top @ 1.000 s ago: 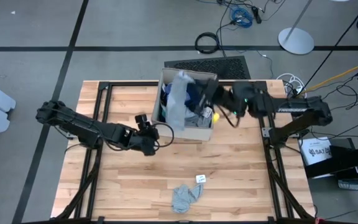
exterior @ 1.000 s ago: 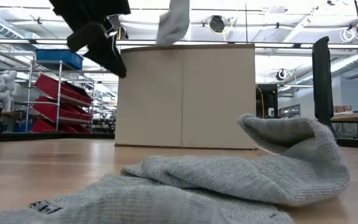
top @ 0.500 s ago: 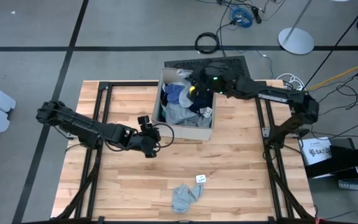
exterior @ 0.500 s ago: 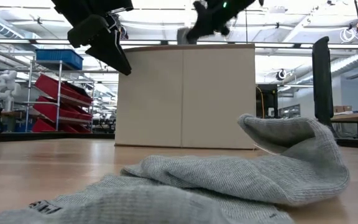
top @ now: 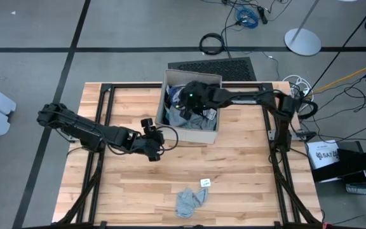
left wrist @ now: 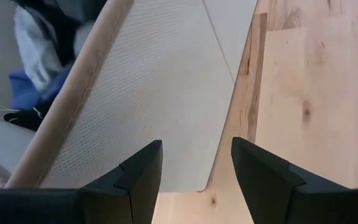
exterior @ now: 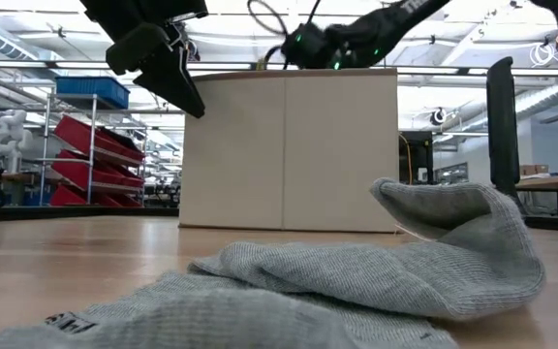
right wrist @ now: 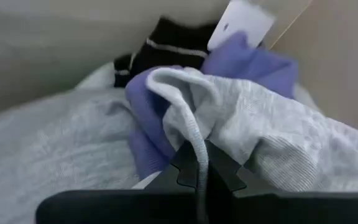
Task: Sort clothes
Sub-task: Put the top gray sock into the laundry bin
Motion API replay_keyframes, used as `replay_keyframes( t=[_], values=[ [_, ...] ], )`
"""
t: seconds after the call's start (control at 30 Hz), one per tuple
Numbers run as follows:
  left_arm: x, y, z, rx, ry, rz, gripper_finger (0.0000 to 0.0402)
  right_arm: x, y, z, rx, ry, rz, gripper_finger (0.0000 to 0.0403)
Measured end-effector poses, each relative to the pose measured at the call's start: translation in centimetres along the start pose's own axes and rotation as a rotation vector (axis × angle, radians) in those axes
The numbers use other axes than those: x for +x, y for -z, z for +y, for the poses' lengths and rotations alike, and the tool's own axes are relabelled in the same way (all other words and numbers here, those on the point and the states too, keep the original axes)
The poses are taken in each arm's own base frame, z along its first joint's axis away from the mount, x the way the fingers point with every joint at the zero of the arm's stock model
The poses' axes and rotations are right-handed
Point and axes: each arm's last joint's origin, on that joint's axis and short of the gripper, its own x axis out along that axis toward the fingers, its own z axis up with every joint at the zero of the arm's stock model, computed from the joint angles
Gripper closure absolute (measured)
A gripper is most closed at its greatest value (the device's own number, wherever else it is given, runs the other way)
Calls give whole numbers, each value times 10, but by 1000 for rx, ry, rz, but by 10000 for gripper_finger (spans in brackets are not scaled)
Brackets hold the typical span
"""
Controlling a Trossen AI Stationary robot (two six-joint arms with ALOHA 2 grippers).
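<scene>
The beige fabric box [top: 190, 131] stands at the table's far middle and holds a pile of clothes: grey cloth [right wrist: 55, 149], a blue piece [right wrist: 247, 65] and a black white-striped sock [right wrist: 166, 38]. My right gripper [top: 187, 98] reaches down into the box and is shut on a grey garment [right wrist: 272, 137]; it also shows over the box rim in the low view [exterior: 303, 44]. My left gripper [top: 152, 138] hangs open and empty beside the box's near left corner [left wrist: 191, 180]. A grey sock [top: 189, 201] lies flat near the table's near edge. My right gripper pinches a rolled edge of the grey garment [right wrist: 196, 138] between its two shut fingers. The edge loops up out of the fingers and back onto the pile. The garment lies slack on the other clothes inside the box.
A small white tag [top: 204, 182] lies on the wood just beyond the grey sock. The sock fills the foreground of the low view [exterior: 376, 281]. Bare wood lies between the box and the sock. Black frame rails [top: 100, 159] run along both table sides.
My right gripper has gone down into the box and toward the table's left edge, staying shut. The grey garment, which hung from it high above the box, has come down with it and now lies on the pile inside.
</scene>
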Motion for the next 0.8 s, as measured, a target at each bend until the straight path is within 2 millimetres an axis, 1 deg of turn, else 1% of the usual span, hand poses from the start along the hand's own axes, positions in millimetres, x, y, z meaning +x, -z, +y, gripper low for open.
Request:
replay_keyframes(
  t=[0.1, 0.2, 0.27, 0.37, 0.5, 0.6, 0.7, 0.8],
  values=[
    [0, 0, 0, 0, 0, 0, 198, 19, 9, 3, 7, 3, 40, 403],
    [0, 0, 0, -1, 0, -1, 198, 33, 18, 6, 11, 4, 76, 399],
    [0, 0, 0, -1, 0, -1, 198, 38, 22, 7, 9, 3, 90, 394],
    [0, 0, 0, -3, 0, -3, 198, 38, 23, 8, 7, 3, 97, 388],
    [0, -1, 0, -5, 1, -6, 198, 28, 17, 6, 12, 3, 67, 387],
    [0, -1, 0, -5, 1, -6, 198, 14, 9, 5, 12, -4, 37, 385],
    [0, -1, 0, -5, 1, -6, 198, -6, -2, 6, 4, -15, -10, 376],
    [0, -1, 0, -5, 1, -6, 198, -30, -15, 5, -7, -18, -78, 353]
  ],
)
